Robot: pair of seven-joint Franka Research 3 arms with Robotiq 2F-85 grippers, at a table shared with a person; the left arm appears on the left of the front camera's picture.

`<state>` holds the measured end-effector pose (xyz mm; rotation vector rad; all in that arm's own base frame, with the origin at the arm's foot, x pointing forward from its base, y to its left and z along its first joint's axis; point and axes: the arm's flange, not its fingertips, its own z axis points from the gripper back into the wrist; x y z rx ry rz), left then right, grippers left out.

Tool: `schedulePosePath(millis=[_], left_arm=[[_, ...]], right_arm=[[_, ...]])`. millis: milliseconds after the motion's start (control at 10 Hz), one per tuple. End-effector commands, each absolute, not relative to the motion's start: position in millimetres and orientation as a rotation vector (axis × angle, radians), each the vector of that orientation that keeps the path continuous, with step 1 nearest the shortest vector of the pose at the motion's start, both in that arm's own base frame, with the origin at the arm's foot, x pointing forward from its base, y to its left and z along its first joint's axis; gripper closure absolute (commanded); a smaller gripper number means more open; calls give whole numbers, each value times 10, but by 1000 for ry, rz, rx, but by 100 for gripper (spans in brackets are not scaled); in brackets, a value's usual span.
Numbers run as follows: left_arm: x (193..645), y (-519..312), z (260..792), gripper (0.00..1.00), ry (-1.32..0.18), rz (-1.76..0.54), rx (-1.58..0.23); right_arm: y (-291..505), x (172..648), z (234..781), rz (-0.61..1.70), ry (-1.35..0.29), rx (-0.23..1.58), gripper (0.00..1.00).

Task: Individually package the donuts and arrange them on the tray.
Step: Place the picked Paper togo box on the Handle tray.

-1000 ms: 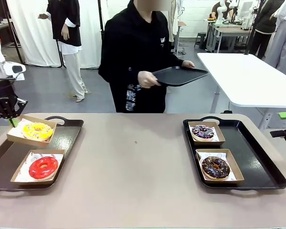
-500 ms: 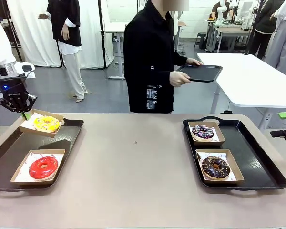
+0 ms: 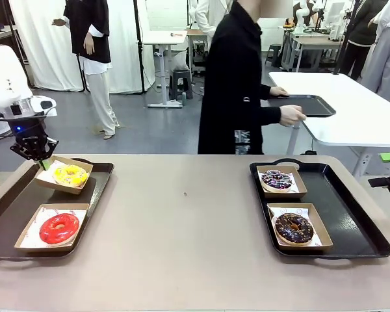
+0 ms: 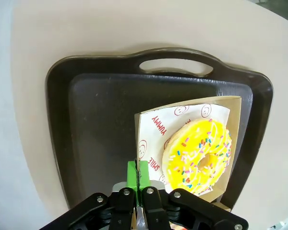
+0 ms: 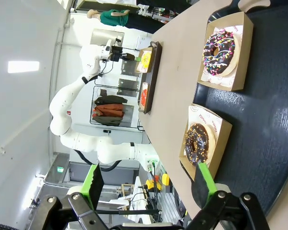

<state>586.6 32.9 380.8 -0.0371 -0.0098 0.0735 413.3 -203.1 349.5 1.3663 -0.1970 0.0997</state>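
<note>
All four donuts already sit in boxes, one each, so packaging looks done; what is left, by my judgement, is setting the last box down. The left gripper [image 4: 138, 173] has its jaws closed on the edge of the yellow donut's [image 3: 71, 175] box [image 4: 147, 125], holding it tilted over the far end of the left tray [image 3: 94, 185]. The red donut [image 3: 58, 228] lies boxed at that tray's near end. On the right tray [image 3: 351, 214] are the purple donut [image 3: 277, 180] and chocolate donut [image 3: 294, 227], boxed. The right gripper [image 5: 146, 184] is beside that tray, jaws wide apart and empty. Count: four donuts, four boxes, two trays on the tabletop [image 3: 182, 240]; a person [image 3: 237, 84] holds a third tray [image 3: 302, 104].
</note>
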Motion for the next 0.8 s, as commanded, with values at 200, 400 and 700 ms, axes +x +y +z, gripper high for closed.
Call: schedulePosePath(millis=[200,400,700], left_arm=[[5946,121,3703,99,-45,75,-25],[5956,95,3681,99,-51,78,-32],[5919,103,3720,0,-51,76,-12]], right_arm=[[-2025,4130,3504,102,-196,1370,0],[-2025,4130,3504,102,-196,1370,0],[-2025,4130,3504,102,-196,1370,0]])
